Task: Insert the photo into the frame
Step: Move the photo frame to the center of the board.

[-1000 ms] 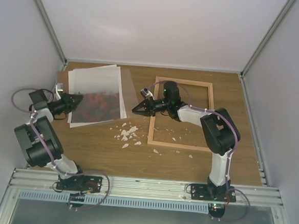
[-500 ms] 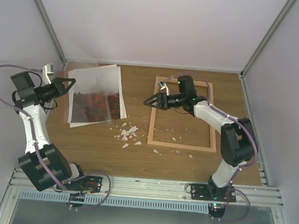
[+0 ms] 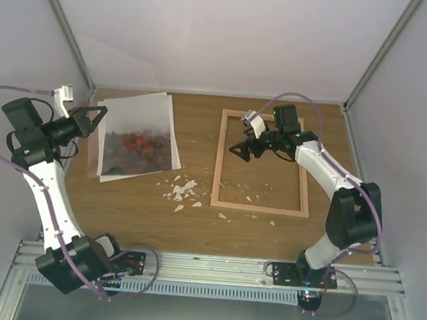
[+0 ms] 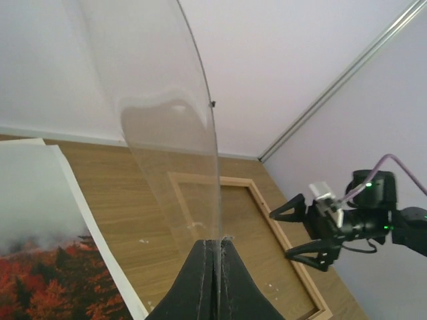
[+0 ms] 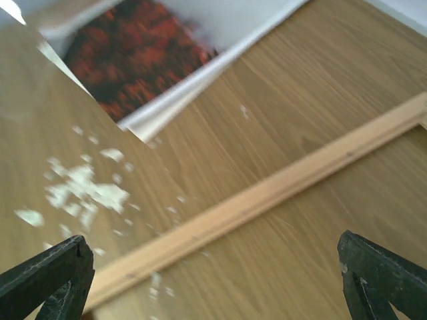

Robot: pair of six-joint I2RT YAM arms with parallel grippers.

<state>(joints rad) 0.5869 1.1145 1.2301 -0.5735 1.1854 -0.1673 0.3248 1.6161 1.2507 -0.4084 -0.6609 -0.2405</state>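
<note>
Where the overhead view took in the whole wooden surface (image 3: 194,228), the frame (image 3: 258,207) lay flat on the right half, with bare wood grain visible between its light rails. The photo (image 3: 138,144) lay flat on the far left part of the surface, image side up and well apart from the frame. Its red-orange hills and wide white border were plain in the left wrist view. A clear sheet (image 4: 173,147) stood above the photo, curving upward from one edge. That edge was pinched in the left claw (image 3: 99,115), whose fingers (image 4: 200,280) were closed tight on it, at the left side of the photo. The right claw (image 3: 237,150) hung above the far left part of the frame, spread wide and holding nothing. Small white scraps (image 3: 182,191) lay scattered between photo and frame, toward the near side, and a few lay inside the frame.
</note>
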